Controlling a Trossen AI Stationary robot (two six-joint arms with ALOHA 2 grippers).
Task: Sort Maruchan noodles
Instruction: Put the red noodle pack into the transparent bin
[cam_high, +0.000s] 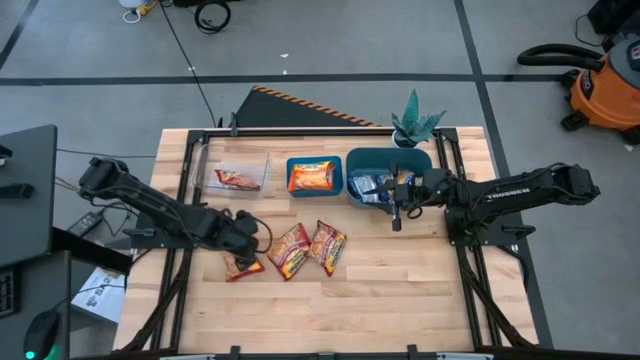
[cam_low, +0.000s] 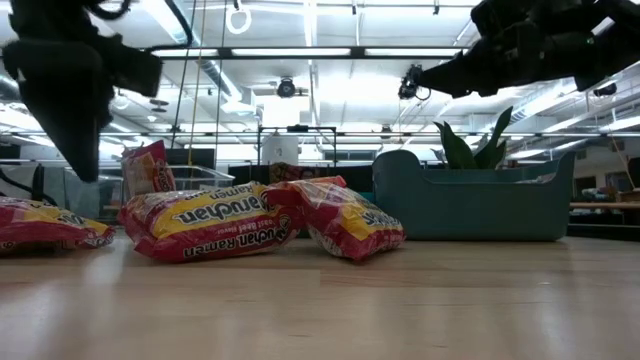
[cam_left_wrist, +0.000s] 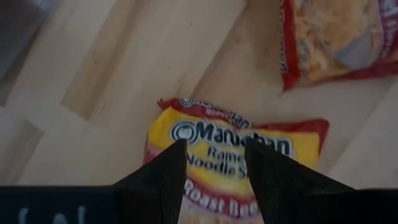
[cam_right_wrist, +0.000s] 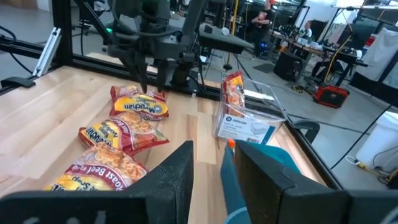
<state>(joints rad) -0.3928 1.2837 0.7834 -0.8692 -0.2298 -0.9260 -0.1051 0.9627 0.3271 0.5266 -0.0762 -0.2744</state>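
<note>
Left gripper (cam_left_wrist: 214, 180) open, jaws spread, poised directly above red-and-yellow noodle packet (cam_left_wrist: 233, 149) lying flat on worktop (cam_left_wrist: 112, 74); packet under both fingers, short edge running across the gap between them, so a straight drop looks enough. Same packet at (cam_high: 243, 266), leftmost of three loose ones; two more packets (cam_high: 308, 247) just beside it toward centre. Right gripper (cam_high: 397, 200) far off, over the big teal bin (cam_high: 388, 160), jaws part open, nothing held as far as visible. Left arm clearly nearer.
</note>
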